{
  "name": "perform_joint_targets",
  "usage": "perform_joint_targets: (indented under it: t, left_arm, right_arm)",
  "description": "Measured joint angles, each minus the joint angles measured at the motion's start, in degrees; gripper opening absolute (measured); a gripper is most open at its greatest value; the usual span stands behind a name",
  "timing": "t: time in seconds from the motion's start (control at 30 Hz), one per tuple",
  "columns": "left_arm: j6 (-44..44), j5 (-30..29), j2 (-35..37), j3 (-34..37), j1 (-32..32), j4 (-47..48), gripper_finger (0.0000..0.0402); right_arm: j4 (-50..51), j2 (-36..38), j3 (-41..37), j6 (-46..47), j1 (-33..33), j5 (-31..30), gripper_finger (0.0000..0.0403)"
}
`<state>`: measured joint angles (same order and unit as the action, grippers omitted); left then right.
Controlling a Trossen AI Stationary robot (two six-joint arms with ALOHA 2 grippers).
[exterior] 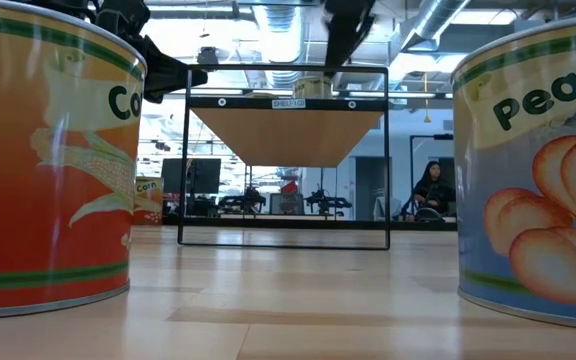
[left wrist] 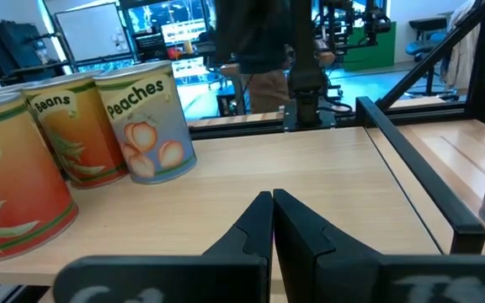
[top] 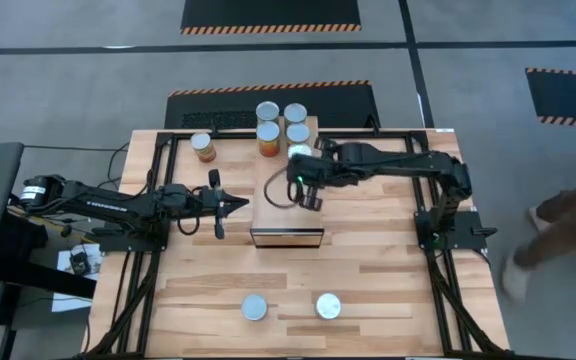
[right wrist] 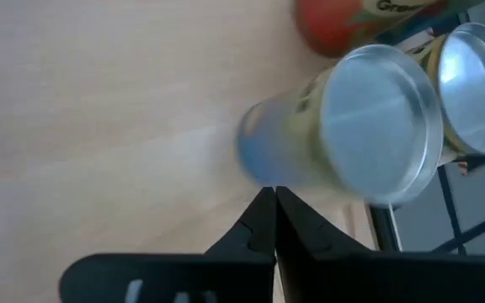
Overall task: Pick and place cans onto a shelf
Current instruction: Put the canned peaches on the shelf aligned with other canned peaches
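2 cans [top: 255, 307] on front table, 5 cans [top: 268, 111] on shelf [top: 286, 210], both fingers together, empty

Cans [top: 268, 135]: eight in all. Five are on the shelf [top: 286, 215], one can [top: 203, 147] stands alone on the table [top: 388, 290], and two are at the near edge [top: 255, 307]. Shelf: one. Arms: two, one gripper each, the left gripper [top: 230, 205] and the right gripper [top: 312, 200]. Person [top: 568, 215]: one, in the high view.
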<state>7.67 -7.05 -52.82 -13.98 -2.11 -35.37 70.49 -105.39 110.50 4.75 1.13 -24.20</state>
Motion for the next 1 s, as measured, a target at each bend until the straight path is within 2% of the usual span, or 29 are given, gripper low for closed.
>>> perform_joint_targets:
  t: [0.1, 0.23, 0.4, 0.53, 0.63, 0.77, 1.0]
  left_arm:
    - [0.01, 0.00, 0.00, 0.00, 0.00, 0.13, 0.0002]
    - [0.23, 0.00, -0.01, -0.02, 0.00, 0.51, 0.0002]
    - [0.19, 0.01, 0.00, -0.02, 0.00, 0.50, 0.0002]
    - [0.21, 0.00, 0.00, -0.02, 0.00, 0.48, 0.0002]
    - [0.64, -0.04, 0.00, -0.02, 0.00, 0.45, 0.0002]
    - [0.67, -1.76, 0.00, -0.02, 0.00, 0.43, 0.0002]
    - [0.20, -2.25, 0.00, -0.02, 0.00, 0.40, 0.0002]
  right_arm:
    - [1.61, 2.62, -1.60, 1.22, -4.67, 0.06, 0.0006]
    - [-3.04, 7.67, -9.70, 3.40, -12.69, 0.04, 0.0006]
    - [-19.47, 14.86, -24.49, 7.56, -23.68, 0.34, 0.0005]
    - [-32.74, 17.39, -34.48, 10.46, -31.44, 2.05, 0.0005]
    - [-38.18, 15.91, -38.15, 13.16, -36.06, 3.11, 0.0012]
    - [-38.24, 11.30, -38.64, 18.64, -40.50, 3.36, 0.0042]
    - [-37.90, 5.79, -38.64, 22.31, -45.87, 3.49, 0.0102]
